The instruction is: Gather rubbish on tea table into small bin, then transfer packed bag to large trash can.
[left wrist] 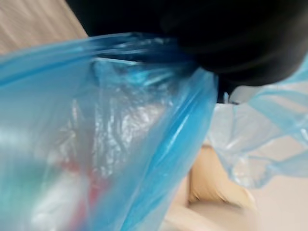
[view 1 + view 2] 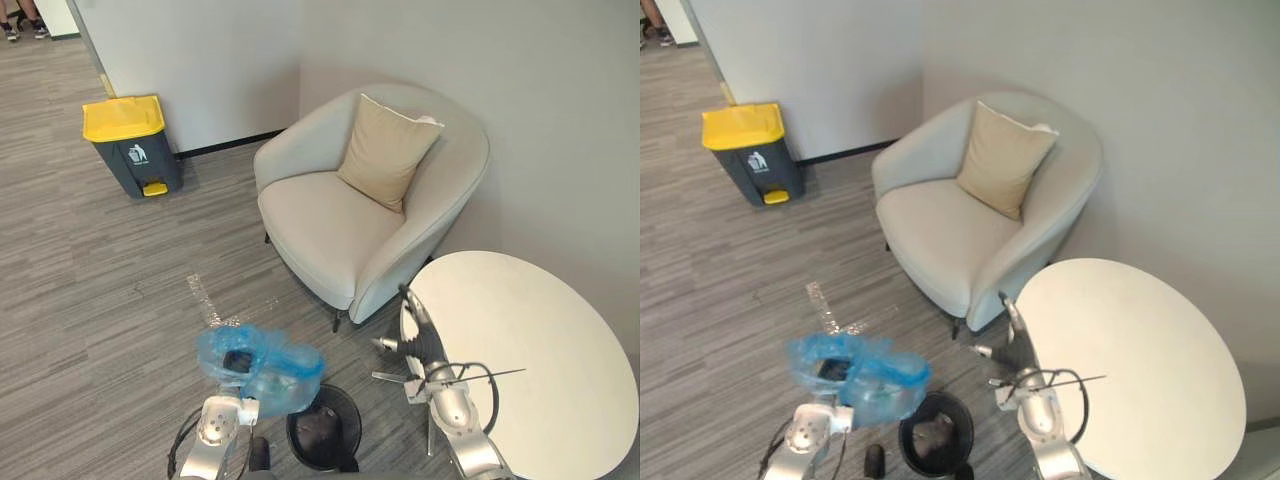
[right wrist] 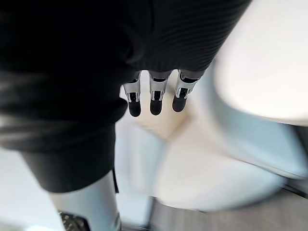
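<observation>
A filled blue plastic bag [image 2: 260, 365] hangs in the air above the floor, over the end of my left arm [image 2: 215, 430]. Close up, the bag [image 1: 120, 134] drapes from under my left hand's dark cover [image 1: 231, 43], with something red and white inside it. Beside it on the floor stands the small black bin [image 2: 323, 428], unlined. The large grey trash can with a yellow lid [image 2: 130, 140] stands far off by the wall, lid down. My right hand [image 2: 420, 345] hovers at the edge of the white round tea table [image 2: 530, 350], its fingers [image 3: 154, 98] straight and holding nothing.
A beige armchair [image 2: 340, 235] with a tan cushion [image 2: 385, 150] stands between the tea table and the large can. Grey wood-look floor [image 2: 90, 290] stretches from me to the can. A strip of clear tape [image 2: 203, 300] lies on the floor.
</observation>
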You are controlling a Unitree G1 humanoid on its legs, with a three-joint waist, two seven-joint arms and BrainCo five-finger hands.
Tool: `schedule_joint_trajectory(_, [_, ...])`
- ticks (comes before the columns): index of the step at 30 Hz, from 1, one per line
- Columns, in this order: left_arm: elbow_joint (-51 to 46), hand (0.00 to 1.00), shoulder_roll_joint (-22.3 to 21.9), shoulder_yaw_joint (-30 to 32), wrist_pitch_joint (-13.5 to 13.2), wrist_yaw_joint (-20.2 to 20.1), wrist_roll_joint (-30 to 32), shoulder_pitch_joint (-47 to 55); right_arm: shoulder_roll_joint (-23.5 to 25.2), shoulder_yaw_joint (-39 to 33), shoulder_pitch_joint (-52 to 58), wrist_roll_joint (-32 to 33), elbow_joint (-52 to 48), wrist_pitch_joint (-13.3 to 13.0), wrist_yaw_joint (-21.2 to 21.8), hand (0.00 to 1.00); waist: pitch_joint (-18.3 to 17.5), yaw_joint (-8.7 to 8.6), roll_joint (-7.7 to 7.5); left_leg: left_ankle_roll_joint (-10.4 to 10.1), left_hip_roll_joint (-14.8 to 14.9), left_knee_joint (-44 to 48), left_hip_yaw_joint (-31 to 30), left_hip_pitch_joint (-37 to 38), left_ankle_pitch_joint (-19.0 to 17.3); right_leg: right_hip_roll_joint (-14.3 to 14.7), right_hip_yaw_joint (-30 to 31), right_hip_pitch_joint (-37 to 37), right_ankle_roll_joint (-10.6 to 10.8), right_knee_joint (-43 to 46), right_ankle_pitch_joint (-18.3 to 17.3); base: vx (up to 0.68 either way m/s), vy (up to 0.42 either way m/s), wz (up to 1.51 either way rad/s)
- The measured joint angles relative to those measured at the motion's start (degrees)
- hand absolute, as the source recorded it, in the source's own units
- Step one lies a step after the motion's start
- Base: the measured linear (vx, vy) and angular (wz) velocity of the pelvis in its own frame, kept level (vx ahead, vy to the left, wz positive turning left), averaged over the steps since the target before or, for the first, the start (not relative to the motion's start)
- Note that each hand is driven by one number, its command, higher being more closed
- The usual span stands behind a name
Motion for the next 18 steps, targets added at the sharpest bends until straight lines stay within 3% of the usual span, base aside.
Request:
schedule_joint_trajectory(7, [9.3,1.0,-1.4,3.0,1.1,-0.6,-0.7,0.0,2.0,-2.3,-1.6,4.1,18.4,1.8,1.9,0.0,0.2,0.02,0.5,0.6,-1.0,0.0,0.0,1.5,-0.6,-0.9,0.0,1.6,0.2,0.0,-0.5,0.04,0.004,0.02])
schedule_joint_trajectory(18, [13.9,1.0,-2.3,2.9,2.0,-0.9,-0.7,0.1,3.7,-4.1,-2.5,7.4,23.9,3.7,2.0,0.0,0.6,-0.24,0.5,1.4,-2.9,0.0,-1.6,3.1,-1.3,-2.6,-1.8,3.5,1.2,1.3,-2.2,0.02,0.011,0.09])
